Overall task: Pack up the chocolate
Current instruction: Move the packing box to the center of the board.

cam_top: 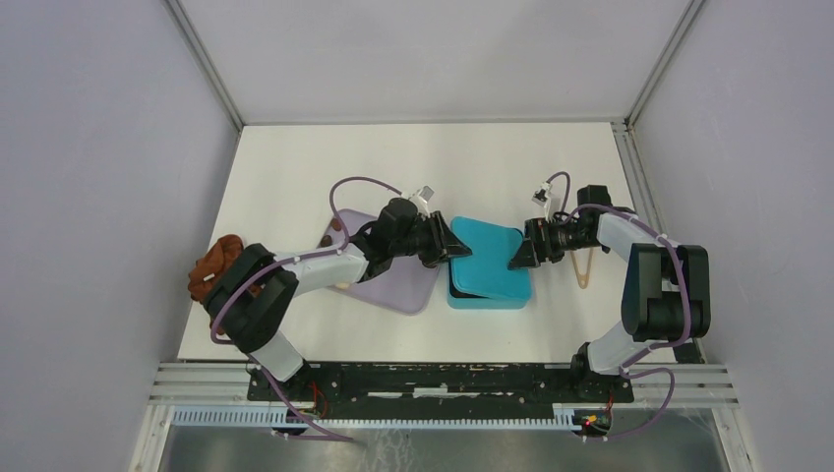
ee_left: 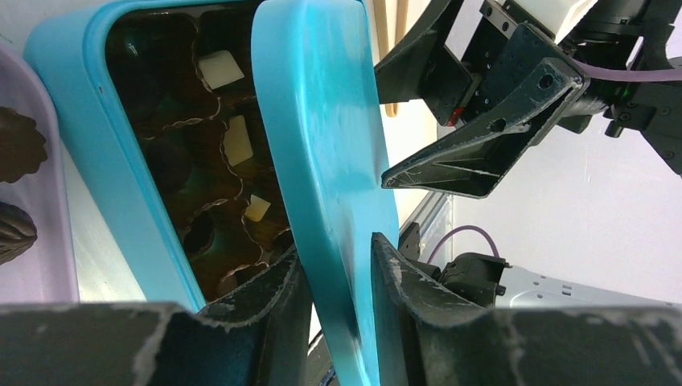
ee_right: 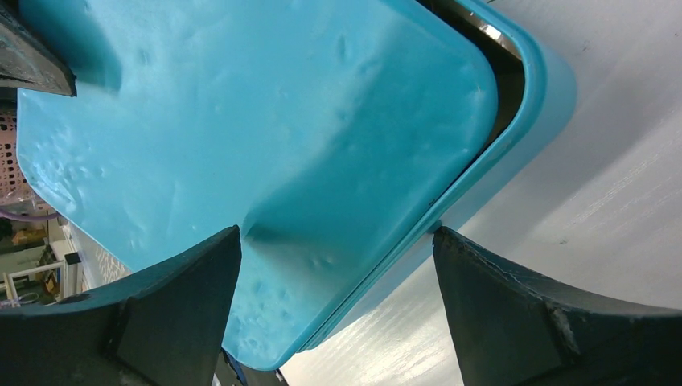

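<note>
The teal box (cam_top: pixel 489 293) stands mid-table with its teal lid (cam_top: pixel 487 248) lying tilted over it. My left gripper (cam_top: pixel 454 246) is shut on the lid's left edge; in the left wrist view (ee_left: pixel 338 249) the lid (ee_left: pixel 322 137) stands pinched between both fingers. Beneath it the box (ee_left: pixel 76 153) holds brown paper cups with dark pieces and cream-white chocolate pieces (ee_left: pixel 220 68). My right gripper (cam_top: pixel 517 259) is open at the lid's right edge; in the right wrist view (ee_right: pixel 338 273) the corner of the lid (ee_right: pixel 241 121) and the box rim (ee_right: pixel 527 104) lie between its spread fingers.
A lilac tray (cam_top: pixel 398 285) lies left of the box, with dark chocolates on it (ee_left: pixel 16 145). A rust-brown cloth lump (cam_top: pixel 218 262) sits at the table's left edge. Wooden tongs (cam_top: pixel 585 267) lie right of the box.
</note>
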Controlling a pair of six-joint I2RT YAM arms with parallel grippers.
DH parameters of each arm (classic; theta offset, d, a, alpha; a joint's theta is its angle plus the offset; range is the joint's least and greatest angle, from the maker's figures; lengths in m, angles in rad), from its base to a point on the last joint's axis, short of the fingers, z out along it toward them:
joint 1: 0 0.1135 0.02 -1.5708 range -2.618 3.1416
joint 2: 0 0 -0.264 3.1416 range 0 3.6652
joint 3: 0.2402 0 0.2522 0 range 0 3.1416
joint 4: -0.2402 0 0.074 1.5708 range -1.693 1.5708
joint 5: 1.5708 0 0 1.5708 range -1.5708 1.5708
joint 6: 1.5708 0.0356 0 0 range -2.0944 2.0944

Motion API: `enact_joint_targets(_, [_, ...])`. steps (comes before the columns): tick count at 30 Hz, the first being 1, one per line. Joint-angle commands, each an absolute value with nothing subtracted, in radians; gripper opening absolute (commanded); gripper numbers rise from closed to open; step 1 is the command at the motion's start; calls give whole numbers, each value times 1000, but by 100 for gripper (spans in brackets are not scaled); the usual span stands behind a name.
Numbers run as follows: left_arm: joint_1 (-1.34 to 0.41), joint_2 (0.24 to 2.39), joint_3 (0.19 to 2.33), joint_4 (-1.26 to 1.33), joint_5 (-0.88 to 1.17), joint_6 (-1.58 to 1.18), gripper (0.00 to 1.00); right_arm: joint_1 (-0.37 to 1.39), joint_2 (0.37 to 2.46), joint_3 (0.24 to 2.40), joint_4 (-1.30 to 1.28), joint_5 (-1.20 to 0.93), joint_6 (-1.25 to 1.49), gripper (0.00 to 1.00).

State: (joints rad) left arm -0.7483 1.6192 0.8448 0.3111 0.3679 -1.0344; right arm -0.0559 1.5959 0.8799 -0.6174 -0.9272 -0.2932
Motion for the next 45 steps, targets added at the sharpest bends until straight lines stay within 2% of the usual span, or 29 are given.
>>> enact_joint_targets(1, [-753,1623,905,291,381,-1034,38,-38,1573,879,-627,-982,-307,94])
enact_joint_targets(3, [-754,1625,911,285,379,-1034,30,-38,1574,880,-629,-983,-307,94])
enact_joint_targets(6, [-752,1627,916,295,388,-1038,4,-38,1573,895,-641,-989,-320,96])
enact_joint_targets(7, [-753,1626,914,301,390,-1041,2,-40,1573,905,-652,-989,-329,97])
enact_joint_targets(13, [-747,1595,886,362,409,-1066,2,-98,1549,993,-743,-1006,-393,98])
enact_joint_targets(20, [-716,1532,824,501,434,-1112,2,-199,1544,1228,-1049,-1063,-664,98])
enact_joint_targets(23, [-703,1516,818,529,448,-1112,2,-199,1522,1268,-1056,-1076,-682,98])
enact_joint_targets(31, [-649,1490,738,779,520,-1179,2,-199,1454,1217,-907,-1202,-626,98])
enact_joint_targets(39, [-616,1484,697,1026,576,-1227,2,-191,1296,999,-315,-1271,-92,98])
enact_joint_targets(45, [-616,1509,719,1146,604,-1253,2,-121,1307,995,-279,-1293,55,98])
